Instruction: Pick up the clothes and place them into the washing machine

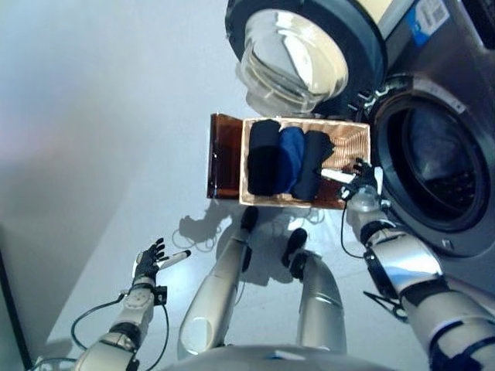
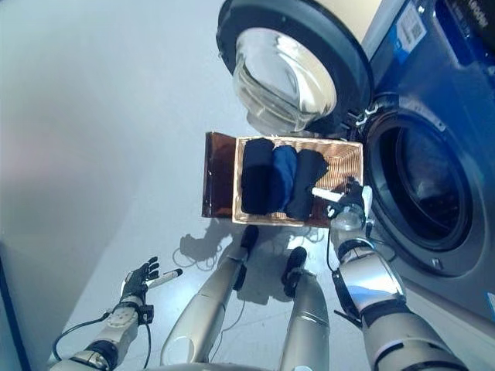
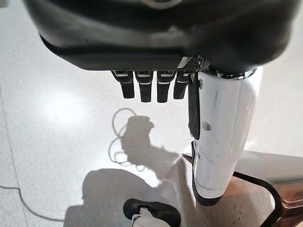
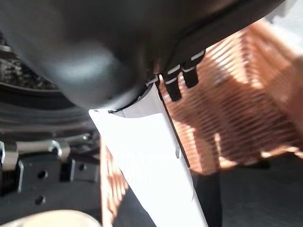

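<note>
A shallow wicker basket (image 1: 352, 135) rests on a low dark brown box (image 1: 224, 154) beside the washing machine. In it lie folded clothes side by side: a black one (image 1: 264, 158), a blue one (image 1: 291, 158) and another black one (image 1: 313, 166). My right hand (image 1: 362, 184) is open over the basket's near right corner, its white-covered thumb (image 4: 151, 156) pointing toward the nearest black cloth; it holds nothing. The wicker (image 4: 236, 104) shows just past its fingers. My left hand (image 1: 147, 263) is open and empty low at the left, over the floor, fingers (image 3: 142, 87) straight.
The washing machine's drum opening (image 1: 437, 174) stands open at the right, right beside the basket. Its round glass door (image 1: 298, 50) is swung open above the basket's far edge. Pale floor (image 1: 93, 139) spreads out to the left.
</note>
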Robot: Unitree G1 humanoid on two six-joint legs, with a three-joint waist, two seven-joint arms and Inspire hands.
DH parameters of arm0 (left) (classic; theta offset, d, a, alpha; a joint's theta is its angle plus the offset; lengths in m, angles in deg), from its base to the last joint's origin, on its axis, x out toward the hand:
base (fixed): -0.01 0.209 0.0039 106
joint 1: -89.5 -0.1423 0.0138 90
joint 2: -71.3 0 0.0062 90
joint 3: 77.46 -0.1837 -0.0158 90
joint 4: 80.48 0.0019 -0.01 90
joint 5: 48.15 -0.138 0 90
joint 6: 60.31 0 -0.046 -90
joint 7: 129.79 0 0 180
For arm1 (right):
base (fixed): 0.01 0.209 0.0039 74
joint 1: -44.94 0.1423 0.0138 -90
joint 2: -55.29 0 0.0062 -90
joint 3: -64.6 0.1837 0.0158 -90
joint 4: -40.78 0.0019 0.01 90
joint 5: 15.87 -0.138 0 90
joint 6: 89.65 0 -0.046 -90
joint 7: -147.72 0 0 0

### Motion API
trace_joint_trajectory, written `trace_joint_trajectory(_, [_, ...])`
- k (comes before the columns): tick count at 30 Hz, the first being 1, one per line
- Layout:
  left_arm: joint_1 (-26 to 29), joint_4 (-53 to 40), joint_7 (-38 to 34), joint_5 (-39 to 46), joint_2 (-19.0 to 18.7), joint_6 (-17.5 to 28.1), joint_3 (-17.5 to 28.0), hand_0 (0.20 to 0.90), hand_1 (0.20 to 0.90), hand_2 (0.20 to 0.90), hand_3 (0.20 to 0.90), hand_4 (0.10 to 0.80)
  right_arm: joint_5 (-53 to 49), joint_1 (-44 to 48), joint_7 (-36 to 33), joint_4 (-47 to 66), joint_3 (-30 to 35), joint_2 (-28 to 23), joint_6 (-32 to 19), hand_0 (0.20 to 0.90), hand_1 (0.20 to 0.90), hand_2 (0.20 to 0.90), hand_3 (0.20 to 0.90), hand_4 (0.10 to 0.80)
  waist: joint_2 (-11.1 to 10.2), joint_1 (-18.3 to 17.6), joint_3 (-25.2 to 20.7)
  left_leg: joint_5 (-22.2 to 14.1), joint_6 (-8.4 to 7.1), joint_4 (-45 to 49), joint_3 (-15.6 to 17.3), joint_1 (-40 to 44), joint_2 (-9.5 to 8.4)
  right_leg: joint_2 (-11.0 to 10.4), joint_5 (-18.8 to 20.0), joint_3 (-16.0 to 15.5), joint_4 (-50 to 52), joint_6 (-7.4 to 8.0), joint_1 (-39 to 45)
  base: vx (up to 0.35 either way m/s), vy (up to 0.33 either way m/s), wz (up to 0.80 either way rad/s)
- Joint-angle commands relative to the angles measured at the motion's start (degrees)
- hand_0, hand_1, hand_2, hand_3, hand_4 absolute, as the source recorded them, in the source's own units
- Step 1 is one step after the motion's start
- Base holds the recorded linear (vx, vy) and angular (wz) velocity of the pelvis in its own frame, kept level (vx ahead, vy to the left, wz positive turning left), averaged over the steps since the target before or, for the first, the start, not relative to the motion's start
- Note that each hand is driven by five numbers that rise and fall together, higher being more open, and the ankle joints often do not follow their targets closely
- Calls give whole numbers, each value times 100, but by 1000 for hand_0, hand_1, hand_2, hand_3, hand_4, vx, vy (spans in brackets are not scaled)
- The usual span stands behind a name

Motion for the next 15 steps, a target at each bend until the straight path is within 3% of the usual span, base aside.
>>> trace_joint_trajectory(1, [-37,-105,-285,238,-213,289,-9,900,900,900,900,800,-216,326,-369,26,86,-637,-349,900,900,900,900,800,119,119,-107,-702,-51,647,392,-137,-115,-48,61,90,-175,257,311,31,21,1])
trace_joint_trajectory(15, [50,-442,-347,181,-279,357,-177,900,900,900,900,800,-416,571,-389,-119,106,-474,-439,900,900,900,900,800,174,360,-121,-584,-40,304,195,-83,-324,-112,-6,-115,-343,273,456,29,-10,10])
